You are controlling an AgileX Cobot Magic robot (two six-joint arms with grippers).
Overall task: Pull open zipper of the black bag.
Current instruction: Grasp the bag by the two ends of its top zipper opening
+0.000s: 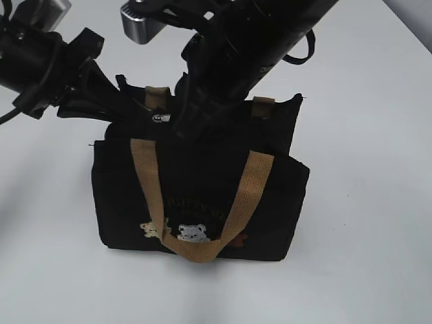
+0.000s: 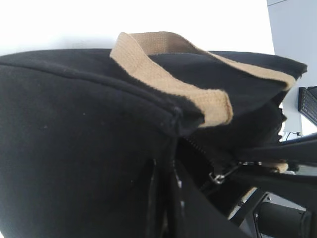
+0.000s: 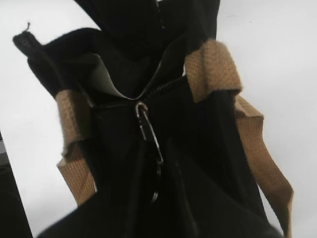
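The black bag (image 1: 202, 196) stands upright near the centre of the white surface (image 1: 364, 202), its front face with small embroidered bears (image 1: 192, 233) toward the exterior camera. One tan webbing handle (image 1: 202, 202) hangs down over the front; the second tan handle (image 2: 168, 74) hangs down over the back.

The zipper (image 3: 163, 87) runs along the bag's top edge. In the right wrist view the section beyond the slider is parted, showing a pale lining (image 3: 106, 79). The silver pull tab (image 3: 148, 130) hangs from the slider toward the camera.

The left hand (image 1: 111, 101) is at the bag's top left end, its fingers closed narrowly on the black fabric there. The right hand (image 1: 185, 121) is over the top edge at the pull tab. Its fingers stand narrowly apart; whether they grip the tab cannot be determined.
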